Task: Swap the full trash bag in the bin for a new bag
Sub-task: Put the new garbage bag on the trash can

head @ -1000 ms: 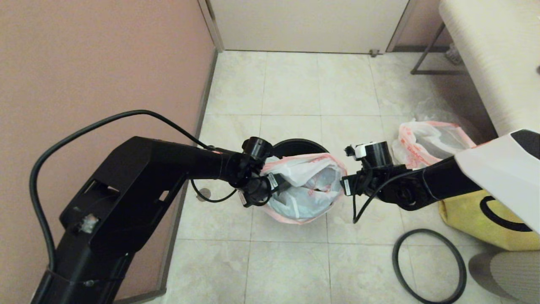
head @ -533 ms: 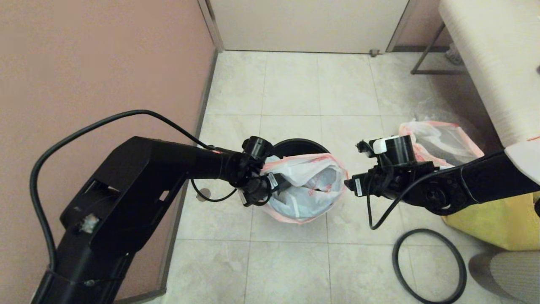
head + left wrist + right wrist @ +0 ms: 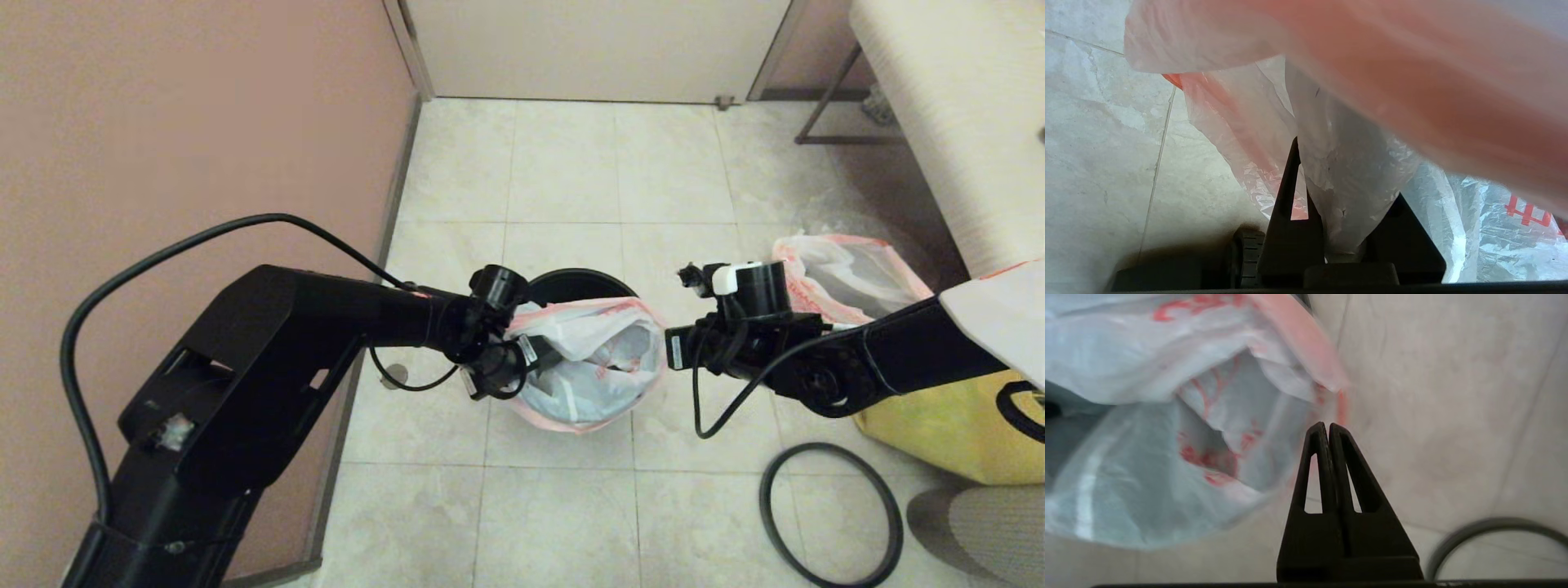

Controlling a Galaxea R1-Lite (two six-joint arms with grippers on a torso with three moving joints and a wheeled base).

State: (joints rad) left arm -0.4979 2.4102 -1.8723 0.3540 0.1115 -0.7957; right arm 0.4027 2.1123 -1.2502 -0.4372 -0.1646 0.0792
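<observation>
Left gripper (image 3: pixel 545 357) pinching the near-left edge of the new bag (image 3: pixel 592 363) that drapes over the bin (image 3: pixel 575 283), while the right gripper (image 3: pixel 1327 426), fingers pressed together on nothing, sits just beside the bag's right edge, full bag (image 3: pixel 849 273) on the floor behind it.

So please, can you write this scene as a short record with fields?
bin: black bin on the tiled floor, new bag draped over its mouth
left gripper: shut on the new bag's edge
right gripper: shut, empty, beside the new bag
full trash bag: on the floor, right of the bin
hoop: off the bin, flat on the floor
</observation>
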